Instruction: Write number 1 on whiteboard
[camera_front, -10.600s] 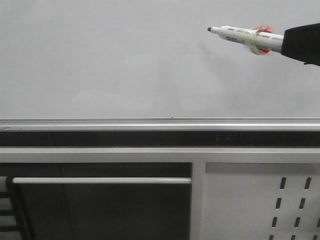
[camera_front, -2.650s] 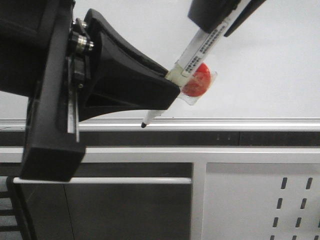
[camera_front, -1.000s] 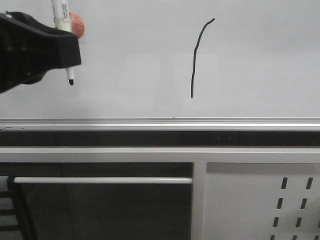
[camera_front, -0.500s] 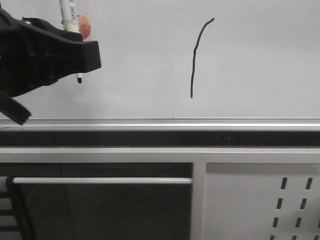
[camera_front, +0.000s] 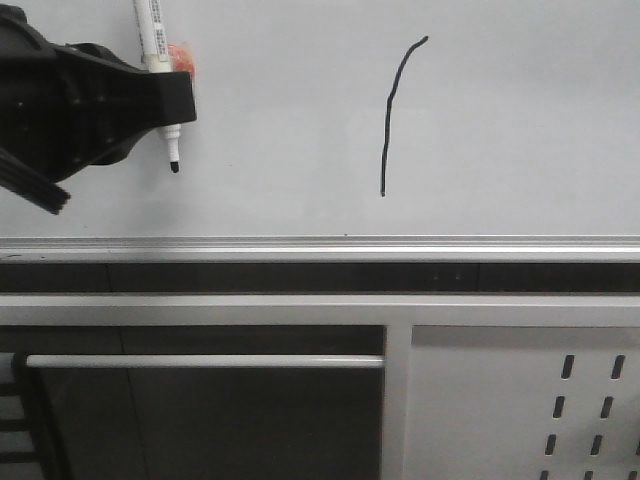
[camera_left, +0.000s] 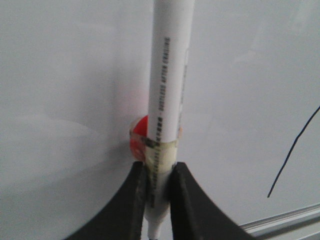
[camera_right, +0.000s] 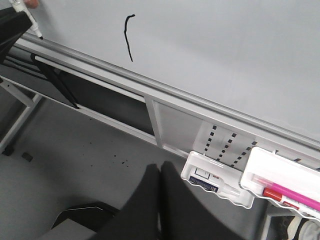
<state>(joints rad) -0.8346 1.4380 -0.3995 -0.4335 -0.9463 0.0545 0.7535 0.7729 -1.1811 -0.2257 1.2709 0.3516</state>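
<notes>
Nearest the front camera is the left gripper (camera_front: 172, 100), its black fingers (camera_left: 182, 200) clamped on the marker (camera_front: 158, 60) just below a taped red tag. The marker stands nearly upright, long axis close to vertical, black tip (camera_front: 174, 167) pointing down toward the silver edge rail (camera_front: 320, 243) and hanging above it, well to the left of the number 1 (camera_front: 392, 115). Whether the tip touches the board cannot be told from here.

Behind it the whiteboard (camera_front: 520, 130) carries the number 1: a thin black stroke whose long axis runs nearly vertical, slightly bowed, its foot above the rail and its top hooking right.

The stroke looks complete, so the step in hand is likely clearing away. Done well, that means keeping the tip off the board to avoid a stray mark, and drawing the marker back without sweeping toward the stroke.

The right gripper (camera_right: 159, 200), in its wrist view, sits low below the rail with its jaws nearly together and nothing between them.
</notes>
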